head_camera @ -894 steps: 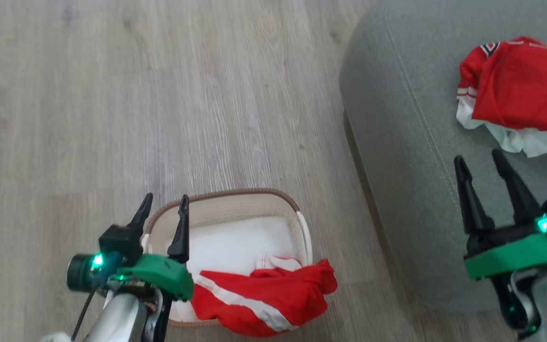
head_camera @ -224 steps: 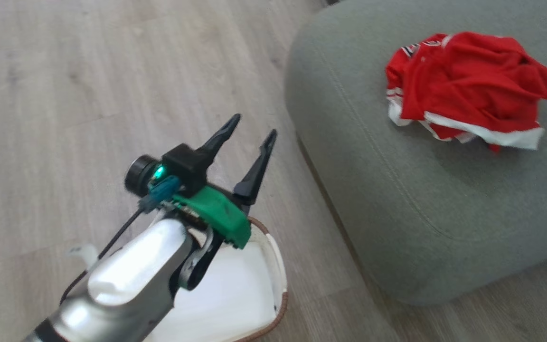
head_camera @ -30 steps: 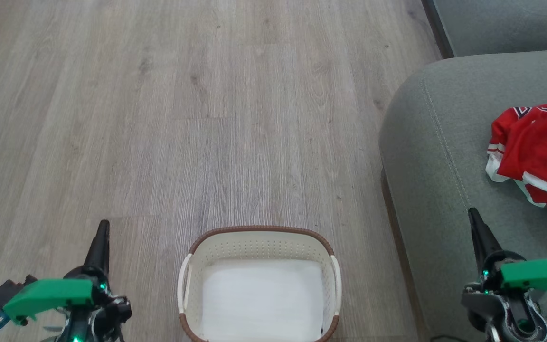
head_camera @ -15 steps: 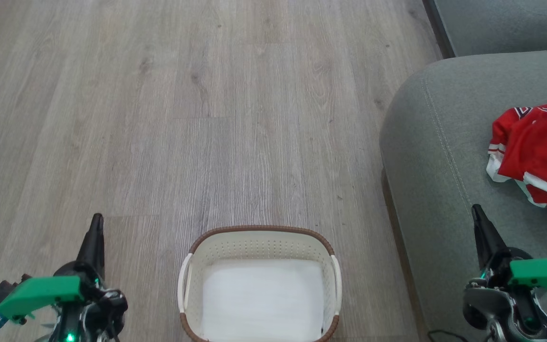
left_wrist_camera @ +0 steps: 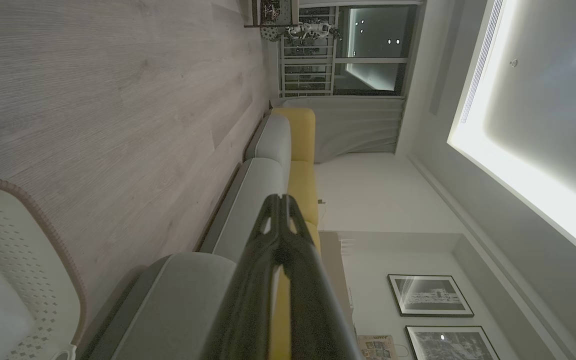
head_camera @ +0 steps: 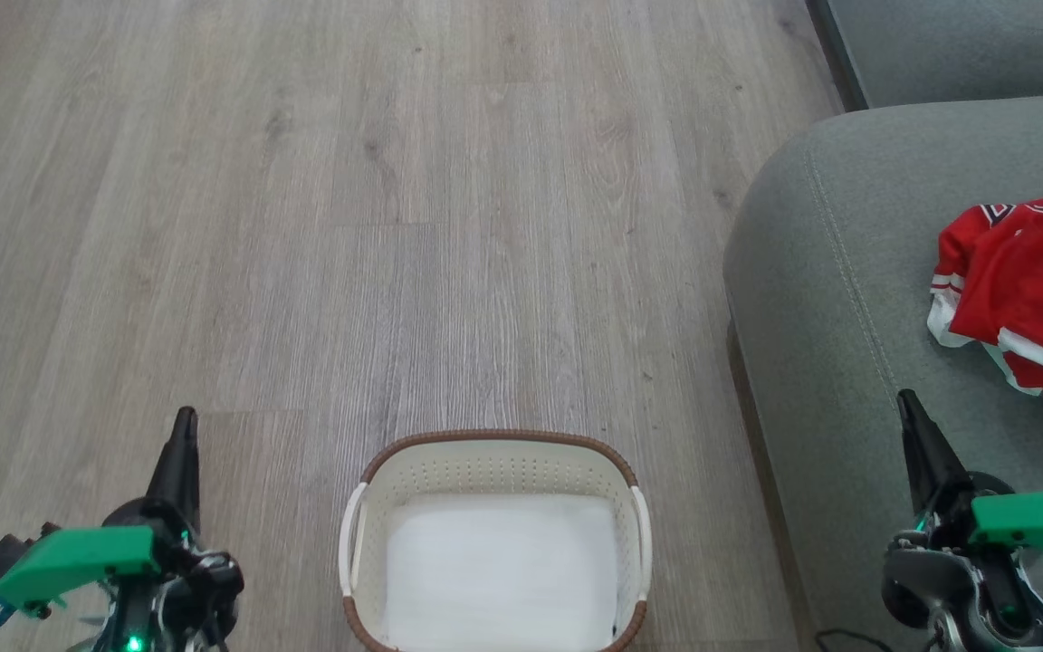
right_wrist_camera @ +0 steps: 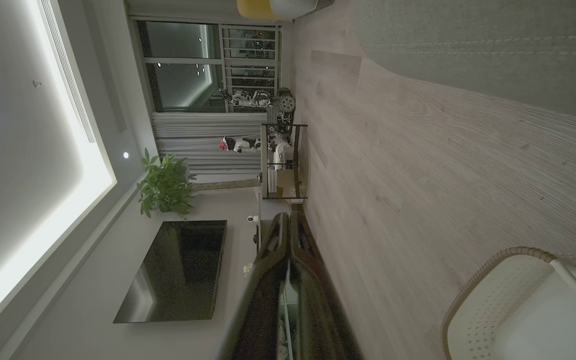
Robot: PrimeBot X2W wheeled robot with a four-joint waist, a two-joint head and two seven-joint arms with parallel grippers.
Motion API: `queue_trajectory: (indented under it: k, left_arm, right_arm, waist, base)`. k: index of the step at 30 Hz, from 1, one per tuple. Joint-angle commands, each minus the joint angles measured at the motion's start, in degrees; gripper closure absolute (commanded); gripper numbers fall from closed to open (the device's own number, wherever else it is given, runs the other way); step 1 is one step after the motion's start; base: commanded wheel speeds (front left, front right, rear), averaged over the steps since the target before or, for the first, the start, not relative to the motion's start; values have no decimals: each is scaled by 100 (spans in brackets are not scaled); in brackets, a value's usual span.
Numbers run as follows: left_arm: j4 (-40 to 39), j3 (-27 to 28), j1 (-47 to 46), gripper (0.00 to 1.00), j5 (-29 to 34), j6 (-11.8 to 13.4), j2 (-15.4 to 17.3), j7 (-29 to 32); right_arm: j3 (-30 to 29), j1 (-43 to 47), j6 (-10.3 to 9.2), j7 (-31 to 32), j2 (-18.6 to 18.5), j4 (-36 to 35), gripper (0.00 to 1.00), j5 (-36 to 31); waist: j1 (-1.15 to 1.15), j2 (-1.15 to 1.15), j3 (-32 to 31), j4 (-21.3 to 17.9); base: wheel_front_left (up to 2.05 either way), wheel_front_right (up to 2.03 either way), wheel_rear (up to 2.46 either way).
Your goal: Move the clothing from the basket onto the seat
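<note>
Left claw (head_camera: 183,435): clenched, its two fingers pressed into one dark blade with nothing between them. It points forward over the floor (head_camera: 395,226).

Right claw (head_camera: 907,412): likewise clenched and holding nothing. I see it against the front part of the seat (head_camera: 829,272). I cannot tell its height above the cushion.

Clothing (head_camera: 1028,290): a crumpled red heap with white trim and a dark-edged collar. It lies on the seat, ahead of the right claw and to its right, well apart from the fingertips.

Basket (head_camera: 494,436): it stands upright on the floor between the two claws, to the right of the left claw and to the left of the right one, touching neither. Its white bottom is in plain sight. It is near the seat's rounded edge but apart from it.
</note>
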Motion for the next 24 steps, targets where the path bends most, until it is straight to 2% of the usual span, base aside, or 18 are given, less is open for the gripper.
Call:
queue_trajectory:
  k: [1,24]
  left_arm:
    - [-207,210,-288,100,-14,-38,44,45]
    - [-208,209,-287,100,-14,-38,44,45]
  right_arm:
    - [93,-309,-1,20,19,-184,100,4]
    - [85,-309,-1,26,24,-184,100,-3]
  waist:
    - [0,0,0,0]
    - [0,0,0,0]
  base:
    - [0,0,0]
    - [0,0,0]
